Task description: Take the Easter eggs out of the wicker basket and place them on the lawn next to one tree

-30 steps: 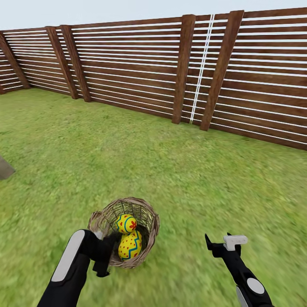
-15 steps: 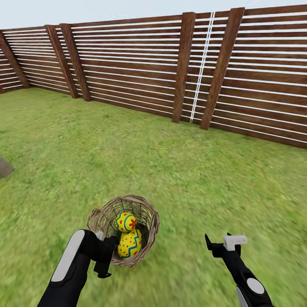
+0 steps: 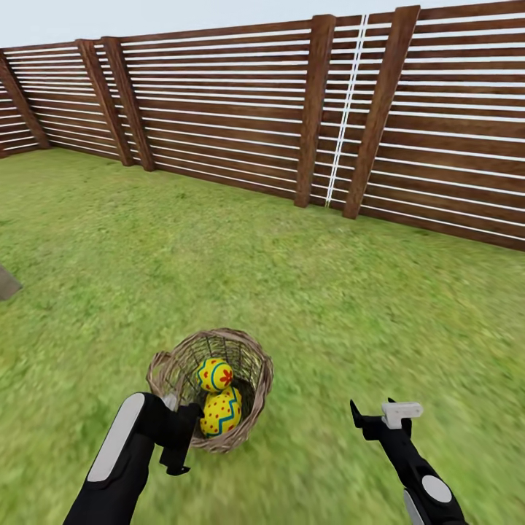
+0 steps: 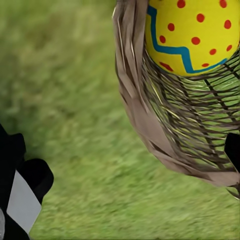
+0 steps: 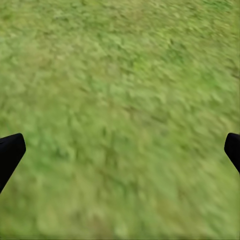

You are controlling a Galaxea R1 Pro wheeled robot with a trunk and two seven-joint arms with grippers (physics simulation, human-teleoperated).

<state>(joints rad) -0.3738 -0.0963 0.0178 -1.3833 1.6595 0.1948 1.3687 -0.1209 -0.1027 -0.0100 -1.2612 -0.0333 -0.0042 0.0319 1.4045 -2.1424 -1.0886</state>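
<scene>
Here we see two Easter eggs [image 3: 216, 394] in the wicker basket [image 3: 169, 368] on the lawn [image 3: 313, 306]. Our left pincer [image 3: 180, 436] is open around its rim; right pincer [image 3: 379, 415] gapes empty. Eggs look smooth, slippery: pinch mid-belly.

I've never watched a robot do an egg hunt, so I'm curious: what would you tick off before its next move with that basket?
1. Eggs in the wicker basket: two Easter eggs show; a third, cannot tell.
2. Left claw on the basket: it sits at the near rim, with the wall between its fingers in the left wrist view; firm hold, no.
3. Right claw free: ok, open, with just lawn under it.
4. Basket upright: ok, it sits on the lawn.
5. A tree to aim for: not ok, just fence and grass ahead.
</scene>
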